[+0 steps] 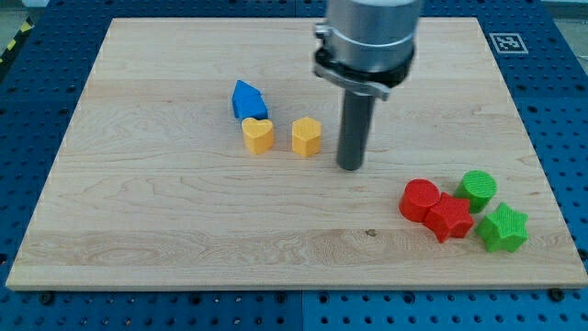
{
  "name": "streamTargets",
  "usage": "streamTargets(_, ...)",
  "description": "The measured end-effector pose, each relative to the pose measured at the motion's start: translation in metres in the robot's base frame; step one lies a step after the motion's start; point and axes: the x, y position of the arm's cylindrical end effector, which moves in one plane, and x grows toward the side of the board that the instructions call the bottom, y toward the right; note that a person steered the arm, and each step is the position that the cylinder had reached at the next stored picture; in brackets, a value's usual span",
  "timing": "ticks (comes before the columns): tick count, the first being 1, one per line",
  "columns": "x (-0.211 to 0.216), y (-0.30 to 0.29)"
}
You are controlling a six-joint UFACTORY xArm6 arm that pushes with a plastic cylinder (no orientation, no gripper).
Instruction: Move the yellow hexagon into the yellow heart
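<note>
Camera view: 1 wooden table [165, 230] is seen on a blue pegboard surface [37, 83]. The dark rod is held upright from the grey arm [367, 32] at the view's top, and my tip [350, 166] is placed on the table just to the view's right of the yellow hexagon [306, 137], near it but apart, with a gap visible. No jaws are fitted to this arm, so no open or closed state can be given; nothing is gripped. The yellow hexagon is found near the table's middle, just right of the yellow heart [258, 134], the 2 not touching. A blue block [247, 99], house-like in shape, is set touching or almost touching the heart at its upper left. Toward the view's lower right, 4 blocks are clustered: a red cylinder [420, 199], a red star [449, 217], a green cylinder [478, 188] and a green star [503, 228]. A marker tag [507, 42] is seen at the table's upper right corner.
</note>
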Motion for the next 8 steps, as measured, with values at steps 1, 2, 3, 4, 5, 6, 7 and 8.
streamTargets(1, -0.019, 0.001)
streamTargets(2, -0.021, 0.000)
streamTargets(3, -0.025, -0.011)
streamTargets(4, -0.026, -0.030)
streamTargets(5, -0.026, -0.049)
streamTargets(6, -0.027, -0.077)
streamTargets(7, -0.027, -0.084)
streamTargets(8, -0.003, -0.084)
